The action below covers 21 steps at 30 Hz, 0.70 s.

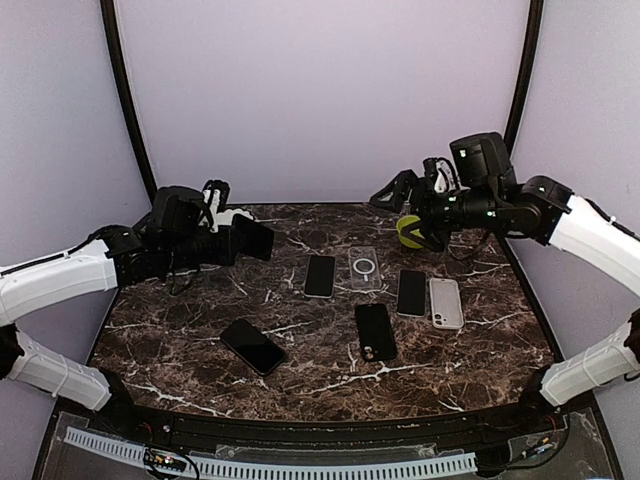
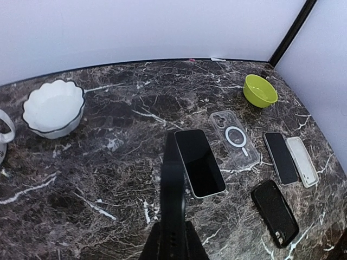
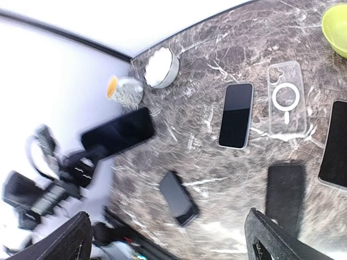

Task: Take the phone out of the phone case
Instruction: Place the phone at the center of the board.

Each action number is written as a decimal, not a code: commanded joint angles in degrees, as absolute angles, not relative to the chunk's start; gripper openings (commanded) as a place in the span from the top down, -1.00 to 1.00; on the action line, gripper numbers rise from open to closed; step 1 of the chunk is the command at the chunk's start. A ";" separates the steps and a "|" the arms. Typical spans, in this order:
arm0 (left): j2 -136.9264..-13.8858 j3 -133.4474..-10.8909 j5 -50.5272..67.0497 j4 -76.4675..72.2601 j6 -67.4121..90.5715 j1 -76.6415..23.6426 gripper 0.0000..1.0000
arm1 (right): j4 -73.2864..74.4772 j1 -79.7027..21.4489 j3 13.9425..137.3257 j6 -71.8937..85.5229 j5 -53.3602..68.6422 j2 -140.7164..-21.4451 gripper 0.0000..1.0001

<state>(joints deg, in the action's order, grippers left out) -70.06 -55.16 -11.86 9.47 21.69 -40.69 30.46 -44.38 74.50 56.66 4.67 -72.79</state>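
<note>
A black textured phone case (image 1: 375,331) lies flat on the dark marble bench (image 1: 180,330). Farther back at the left, the left claw (image 1: 236,240) is clenched on a black slab phone (image 1: 258,238), held above the bench. The right claw (image 1: 408,188) hangs released, jaws spread.

Soft, even light from above fills every view I have, leaving a lavender cast on the walls (image 1: 320,90), faint shadows and a mild sheen on the marble counter (image 1: 330,375). My overhead and left wrist feeds look sharp, though the wide lens bows the counter's far edge. On the right wrist feed the left arm (image 3: 49,189) and the phone (image 3: 116,132) it carries smear with motion blur, the walls behind blow out white, and the right hand (image 3: 168,238) sits dark and soft.
</note>
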 commanded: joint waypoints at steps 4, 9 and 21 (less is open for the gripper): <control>-76.01 -53.84 -8.51 -2.40 35.47 -38.30 1.00 | 44.04 -43.95 92.46 76.09 -1.43 -77.61 -0.97; -80.49 -50.97 -8.23 -7.20 46.82 -36.58 1.00 | 45.74 -43.95 100.89 79.55 1.74 -80.45 -0.97; -90.36 -44.51 -0.24 -21.14 58.83 -33.80 1.00 | 41.55 -44.03 105.53 83.76 3.05 -81.62 -0.97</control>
